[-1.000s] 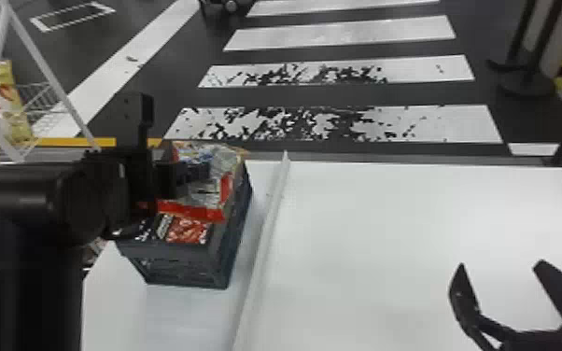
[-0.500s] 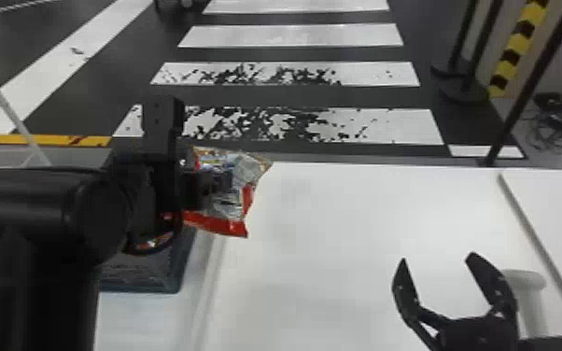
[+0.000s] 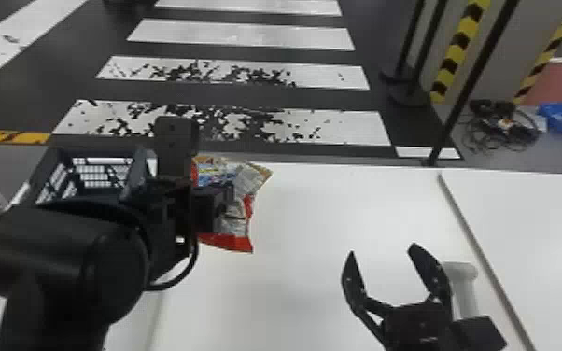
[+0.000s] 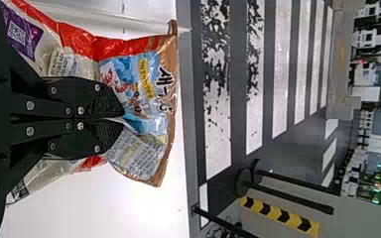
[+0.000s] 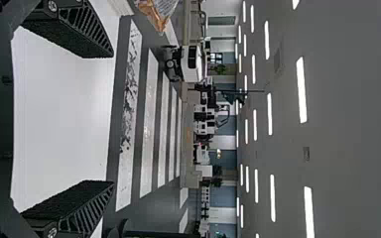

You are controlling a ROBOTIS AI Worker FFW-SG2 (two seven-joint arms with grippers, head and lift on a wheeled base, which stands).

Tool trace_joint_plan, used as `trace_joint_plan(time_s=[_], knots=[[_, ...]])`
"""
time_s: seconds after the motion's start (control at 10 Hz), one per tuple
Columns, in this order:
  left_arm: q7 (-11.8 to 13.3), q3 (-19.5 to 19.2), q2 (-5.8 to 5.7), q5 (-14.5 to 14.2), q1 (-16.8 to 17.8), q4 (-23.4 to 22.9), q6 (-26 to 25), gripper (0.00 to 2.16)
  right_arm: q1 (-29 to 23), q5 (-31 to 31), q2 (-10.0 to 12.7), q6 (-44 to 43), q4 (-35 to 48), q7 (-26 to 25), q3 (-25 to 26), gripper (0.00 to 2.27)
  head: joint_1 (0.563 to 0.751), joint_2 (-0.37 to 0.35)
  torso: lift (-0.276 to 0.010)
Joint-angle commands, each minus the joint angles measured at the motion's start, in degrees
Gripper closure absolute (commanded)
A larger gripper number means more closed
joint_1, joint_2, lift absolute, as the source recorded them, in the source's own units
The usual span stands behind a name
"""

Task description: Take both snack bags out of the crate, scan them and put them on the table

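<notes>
Holding the snack bag (image 3: 245, 179) around its middle, I am pinching it in my left gripper (image 4: 123, 119), whose two flat fingers are closing on creased film with the bag bulging out on both sides. Seen from the robot, the bag is hanging at about eleven o'clock, just beside the crate (image 3: 51, 170), which is sitting at nine o'clock from it. My left arm is covering part of the crate, so I am not counting on knowing what is left inside.

I am judging the step in hand to be bringing this first bag to the scan. A small printed code patch (image 4: 17, 32) is showing near the fingers, and the film is folding around the grip, so I am planning to turn the wrist gently until the code is facing the reader flat, squeezing no harder than the bag needs.

My right gripper (image 3: 382, 252) is waiting at four o'clock from the bag, fingers spread with nothing between them, over the white table (image 3: 294, 289). Just beyond it, a pale rounded post (image 3: 463, 280) is standing at four o'clock too, possibly the scanner; I am allowing clearance there.
</notes>
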State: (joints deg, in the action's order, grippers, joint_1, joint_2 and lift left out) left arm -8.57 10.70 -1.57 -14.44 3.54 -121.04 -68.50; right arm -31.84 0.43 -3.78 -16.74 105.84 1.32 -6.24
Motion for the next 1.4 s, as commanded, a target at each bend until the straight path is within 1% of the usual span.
trace_joint_plan(time_s=[0.0,0.1,0.2,0.3,0.4,0.5,0.7,0.9,1.0,1.2,1.3], knots=[[-1.89,3.37,-0.01,-0.06,-2.84,2.65,9.83,2.14,0.20,-0.08,0.00,0.00,-0.11,0.00,0.00,0.07,0.695,-0.068,-0.092],[-3.74,5.12,-0.01,-0.33,-3.98,4.41,13.52,2.14,0.28,-0.25,0.00,0.00,-0.11,0.00,0.08,0.07,0.695,-0.088,-0.092],[-5.06,6.79,-0.01,-0.77,-4.95,5.90,16.50,2.14,0.28,-0.43,0.00,0.00,-0.11,-0.09,0.17,0.07,0.695,-0.101,-0.092],[-6.29,8.38,-0.01,-0.94,-5.65,7.66,18.44,2.14,0.37,-0.69,0.00,0.00,-0.11,-0.09,0.43,0.07,0.695,-0.120,-0.092],[-7.96,8.90,-0.01,-3.49,-6.35,9.68,21.60,2.14,0.46,-0.78,0.00,0.18,-0.20,-0.09,0.52,0.07,0.695,-0.139,-0.092],[-9.10,9.52,0.08,-5.42,-6.79,11.35,24.24,2.14,0.55,-0.78,0.00,0.18,-0.37,-0.09,0.52,0.07,0.695,-0.147,-0.092],[-11.30,12.42,-0.01,-6.92,-7.41,15.04,30.39,2.15,0.55,-0.78,0.08,0.18,-0.37,-0.09,0.52,0.07,0.695,-0.170,-0.092],[-11.82,14.53,0.08,-8.85,-7.76,18.91,35.84,2.15,0.55,-0.78,0.17,0.18,-0.37,-0.09,0.43,0.07,0.695,-0.189,-0.092],[-12.53,15.32,0.43,-9.56,-7.76,20.84,37.60,2.15,0.55,-0.78,0.17,0.18,-0.37,-0.09,0.43,0.07,0.695,-0.202,-0.092],[-13.41,17.43,0.78,-10.26,-7.59,25.24,41.64,2.15,0.55,-0.78,0.26,0.18,-0.37,-0.09,0.35,0.07,0.695,-0.222,-0.092],[-13.32,17.69,1.13,-11.23,-7.15,27.17,42.34,2.15,0.55,-0.78,0.26,0.18,-0.37,-0.09,0.26,0.07,0.695,-0.227,-0.092]])
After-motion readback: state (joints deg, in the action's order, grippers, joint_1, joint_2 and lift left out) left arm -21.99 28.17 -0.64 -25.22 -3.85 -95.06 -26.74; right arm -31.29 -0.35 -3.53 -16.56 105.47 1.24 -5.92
